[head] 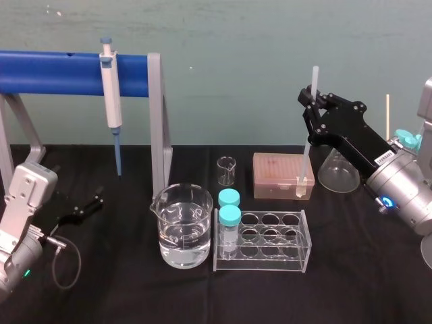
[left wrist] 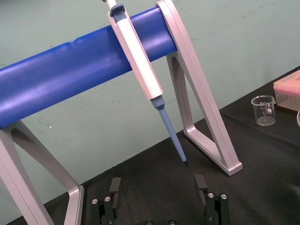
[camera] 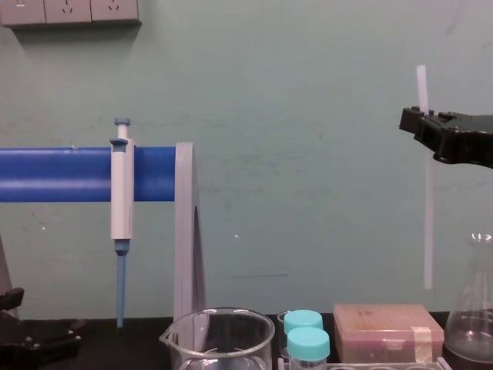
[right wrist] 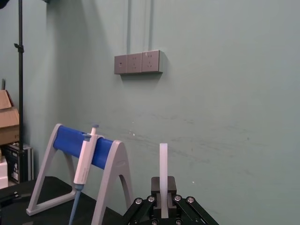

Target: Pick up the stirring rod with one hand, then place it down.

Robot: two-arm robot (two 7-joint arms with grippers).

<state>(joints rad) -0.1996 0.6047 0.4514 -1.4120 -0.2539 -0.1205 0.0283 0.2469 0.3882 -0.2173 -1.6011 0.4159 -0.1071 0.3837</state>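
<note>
I had the right gripper (head: 312, 101) clenched on the stirring rod (head: 314, 75), well clear of the tabletop (head: 121, 283). The rod stood close to upright between the jaws: a short length poked out above the gripper and the longer part hung below it, which the chest view showed best (camera: 428, 223). Its lower end hung free, touching nothing. Below the gripper sat the pink tip box (head: 283, 174), and the conical flask (head: 337, 172) stood just beside that, on the arm's side.

I judged the pick-up done and the set-down the step in hand. To do it well I would carry the rod away from the tip box and flask to a bare patch of black tabletop. I would tilt the wrist so the rod came down nearly flat, and let go only once it rested along its length. Released upright, it would probably topple and roll towards the glassware or the tube rack (head: 266, 239). The grip was near the rod's upper end, so the long lower part could swing into the flask rim if I turned fast.

The left gripper (head: 91, 202) lay parked low at the far side, its fingers (left wrist: 115, 187) spread wide, facing the pipette (left wrist: 140, 61) on its stand.
</note>
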